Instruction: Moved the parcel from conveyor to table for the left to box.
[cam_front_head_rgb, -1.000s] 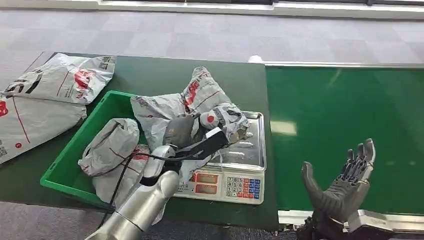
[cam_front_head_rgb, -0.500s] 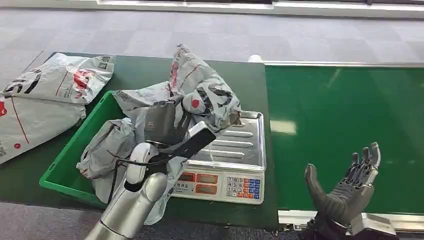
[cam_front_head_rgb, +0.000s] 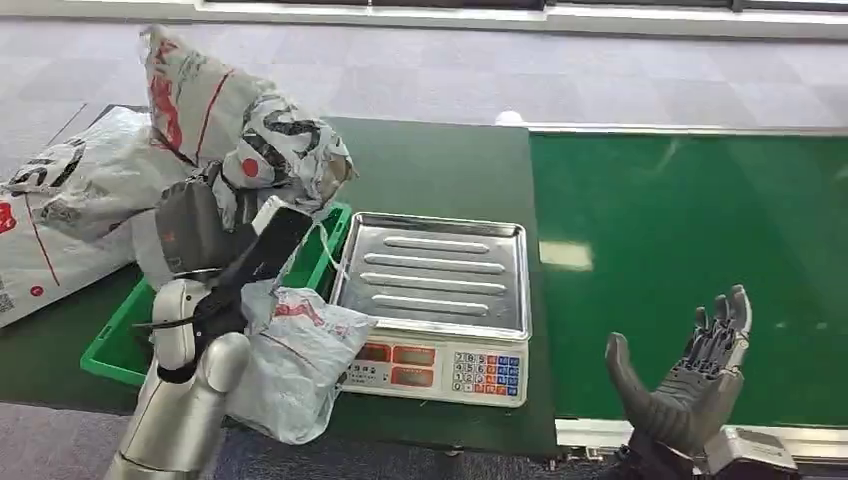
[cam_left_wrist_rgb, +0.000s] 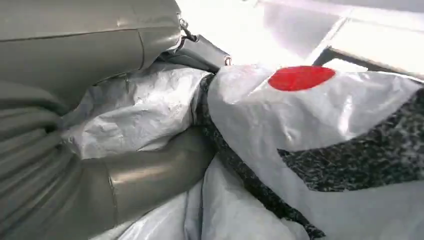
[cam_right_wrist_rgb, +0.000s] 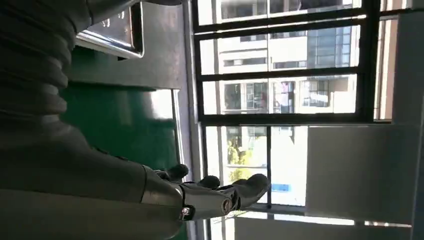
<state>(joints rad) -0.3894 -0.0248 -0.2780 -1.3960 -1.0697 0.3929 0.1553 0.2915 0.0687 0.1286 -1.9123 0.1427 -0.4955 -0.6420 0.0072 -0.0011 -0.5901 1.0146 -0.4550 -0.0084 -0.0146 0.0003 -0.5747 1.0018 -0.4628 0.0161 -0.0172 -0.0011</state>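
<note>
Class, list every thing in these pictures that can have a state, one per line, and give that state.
Left hand: grips the grey parcel.
Grey parcel: lifted above the green bin.
Right hand: empty, fingers apart.
Scale tray: bare.
Green bin: holds a parcel.
Conveyor belt: bare.

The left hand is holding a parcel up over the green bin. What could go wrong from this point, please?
1. The left hand grips the grey parcel by crumpled film, most of the bag standing loose above it; it might slip or flop outside the green bin.
2. Another parcel already hangs over the bin's near wall and the table edge; a nudge from the arm could send it to the floor.
</note>
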